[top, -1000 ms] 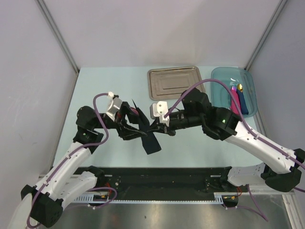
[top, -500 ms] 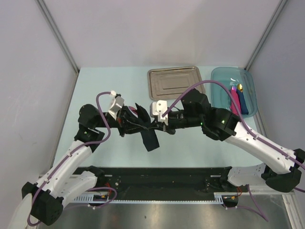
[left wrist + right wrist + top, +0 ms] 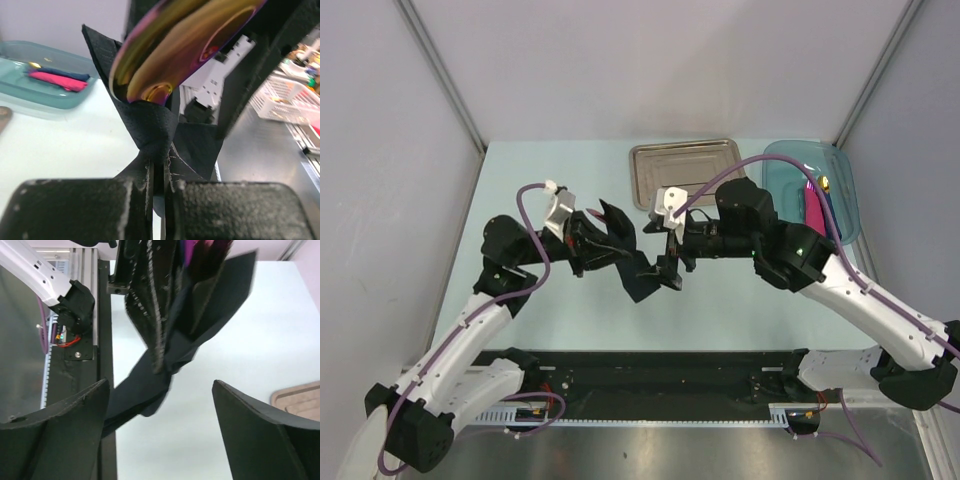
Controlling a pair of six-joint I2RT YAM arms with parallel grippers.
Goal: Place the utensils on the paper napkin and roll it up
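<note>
Where the two arms rise from the black rail (image 3: 650,368) at the near edge of the pale green table (image 3: 530,170), their wrists face each other over the middle of the tabletop. Nearest on the left side, the left gripper (image 3: 603,243) is closed tight: its wrist camera shows the two black fingers (image 3: 75,210) pressed together with a fold of the paper napkin (image 3: 150,125) pinched in the seam between them. That black sheet is bunched and crumpled rather than flat, wrapped loosely about the utensils (image 3: 185,45). The clear one has a shiny bowl-shaped end with orange, gold and purple reflections poking out above the paper; the darker piece cannot be picked out with certainty. From above, the bundle points up and away from the clamp, and a loose tail of the napkin hangs down toward the table between the two wrists. Facing it, the right gripper (image 3: 160,390) stands wide open and has hold of nothing. Its fingers (image 3: 60,435) spread to either side of its own view, with the hanging tail just ahead of them. The tail's lower end passes behind the finger at the left of that view, so contact there cannot be judged. Farther back, a steel tray (image 3: 685,172) lies on the table beyond the grippers. To its right, at the far right corner, a translucent teal bin (image 3: 782,165) holds a pink roll (image 3: 814,208) and a dark blue roll (image 3: 830,215) side by side.
</note>
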